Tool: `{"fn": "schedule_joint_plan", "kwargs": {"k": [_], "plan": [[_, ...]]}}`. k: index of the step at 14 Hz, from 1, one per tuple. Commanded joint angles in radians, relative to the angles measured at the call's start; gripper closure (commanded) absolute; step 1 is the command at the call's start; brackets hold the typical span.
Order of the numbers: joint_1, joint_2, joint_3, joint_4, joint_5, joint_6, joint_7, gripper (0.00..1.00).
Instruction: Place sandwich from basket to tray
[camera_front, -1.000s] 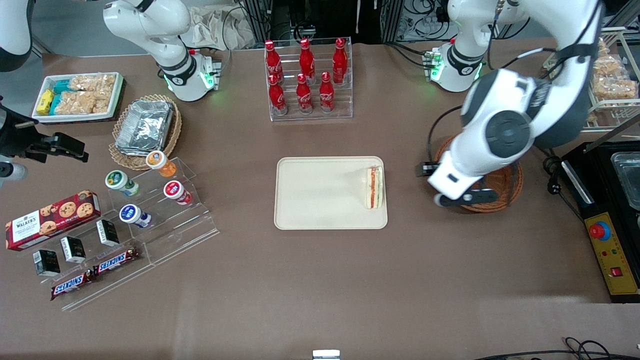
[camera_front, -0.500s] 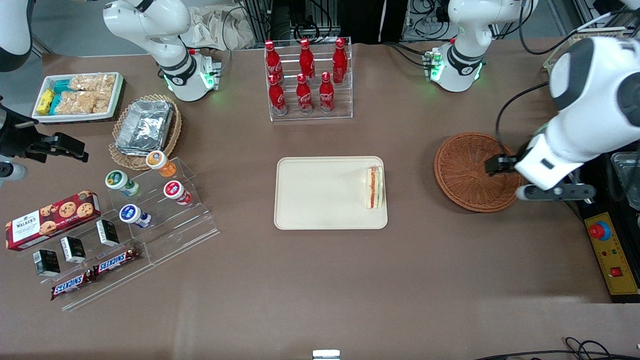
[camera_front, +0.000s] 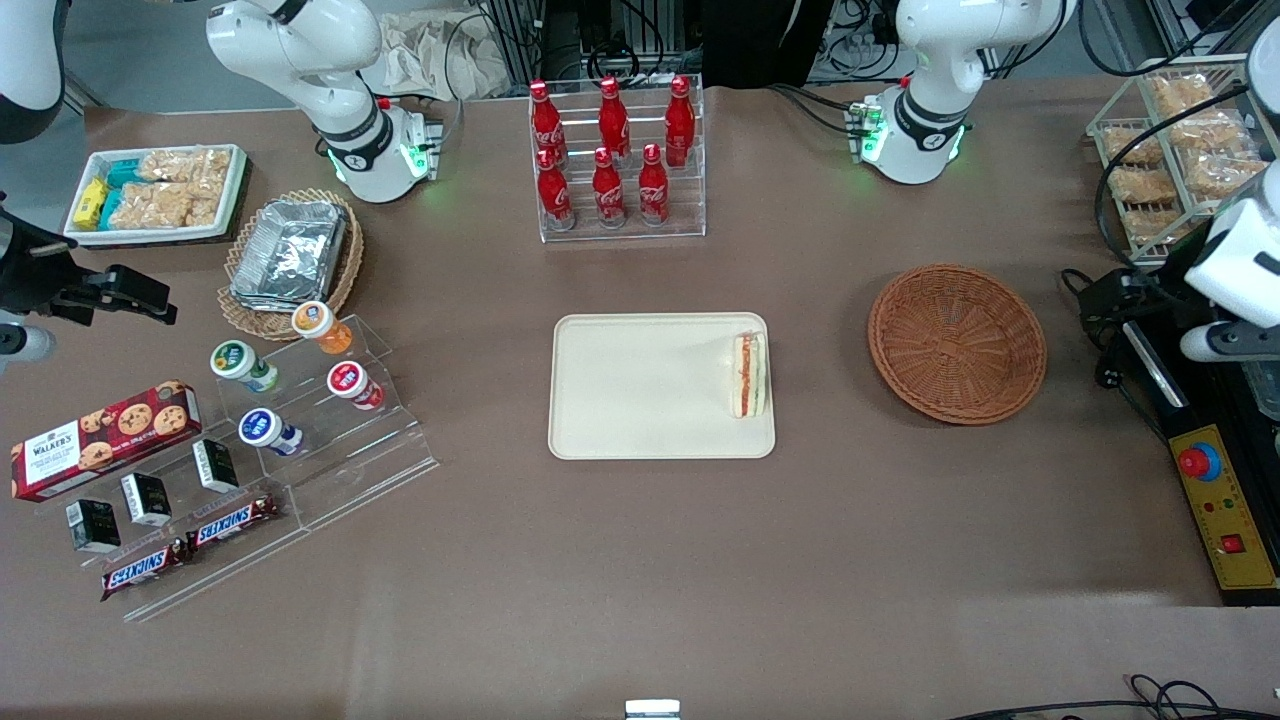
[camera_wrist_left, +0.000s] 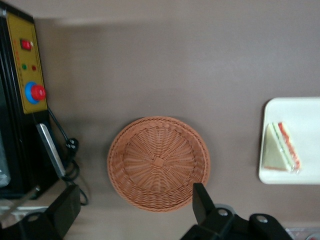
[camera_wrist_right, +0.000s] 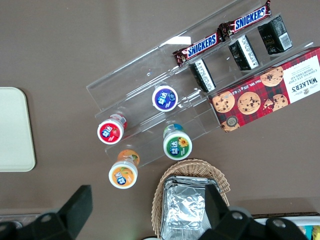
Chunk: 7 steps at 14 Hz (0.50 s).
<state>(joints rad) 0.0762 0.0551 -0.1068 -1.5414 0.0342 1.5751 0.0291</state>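
Observation:
The sandwich (camera_front: 749, 375) (camera_wrist_left: 281, 154) lies on the cream tray (camera_front: 640, 385) (camera_wrist_left: 300, 110), close to the tray edge nearest the basket. The reddish-brown woven basket (camera_front: 957, 343) (camera_wrist_left: 158, 162) stands empty beside the tray, toward the working arm's end of the table. My gripper (camera_front: 1222, 345) (camera_wrist_left: 135, 190) is raised high above the table's edge, past the basket and over the black control box. It is open, its fingers spread wide with nothing between them.
A black and yellow control box with a red button (camera_front: 1225, 505) and loose cables (camera_front: 1105, 330) sit under the gripper. A wire rack of snack bags (camera_front: 1180, 150) stands nearby. Red bottles in a clear rack (camera_front: 615, 160) stand farther from the camera than the tray.
The gripper has swung away from above the basket toward the working arm's end of the table, uncovering the empty basket. The sandwich has stayed put on the tray.

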Motion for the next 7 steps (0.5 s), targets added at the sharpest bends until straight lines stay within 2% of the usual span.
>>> {"fn": "schedule_joint_plan", "kwargs": {"k": [1, 7], "plan": [[0.004, 0.000, 0.010, 0.023, -0.014, -0.030, 0.072, 0.00], [0.005, 0.000, 0.010, 0.021, -0.013, -0.032, 0.068, 0.00]]}}
